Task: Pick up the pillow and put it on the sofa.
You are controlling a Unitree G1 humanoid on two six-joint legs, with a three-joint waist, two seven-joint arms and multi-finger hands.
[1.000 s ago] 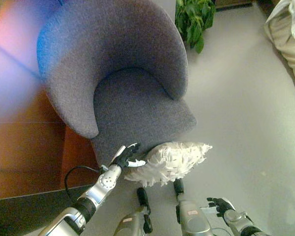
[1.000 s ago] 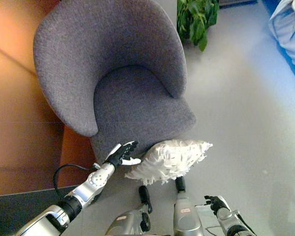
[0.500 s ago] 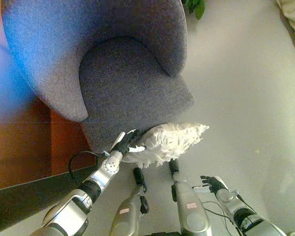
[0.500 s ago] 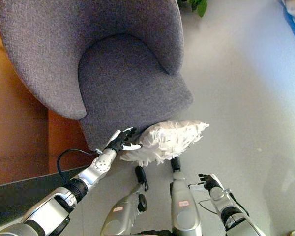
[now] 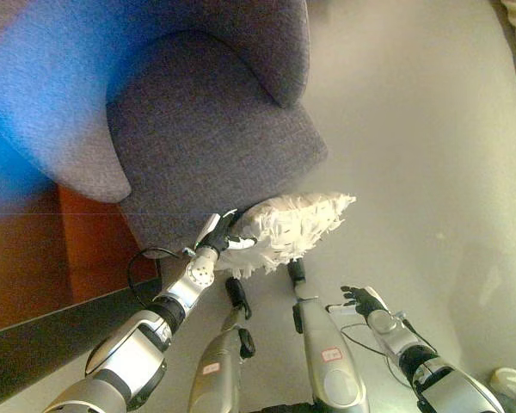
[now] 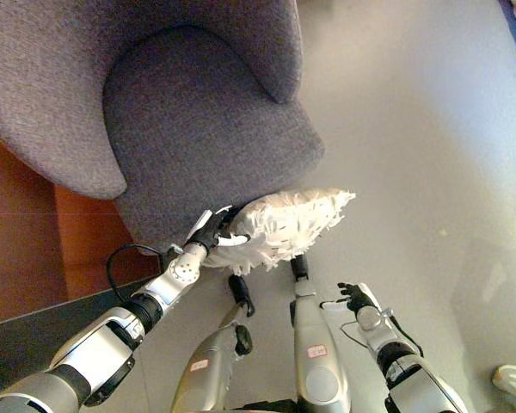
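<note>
Shaggy white fringed pillow (image 6: pixel 288 225): lies on the pale grey floor (image 6: pixel 413 146), pressed against the lower front edge of the sofa, not on its seat. Rounded grey fabric sofa (image 6: pixel 198 120): curved back and arms wrap a padded seat; fills the upper left of the view. Left hand (image 6: pixel 213 231): dark, white-tipped, at the pillow's left end, fingers at its fringe and touching it; whether they hold it, and how firmly, cannot be told. Right hand (image 6: pixel 354 298): low on the right, well apart from the pillow, fingers loosely spread, holding nothing. Reddish-brown wooden flooring (image 6: pixel 26 232): left of the sofa.
</note>
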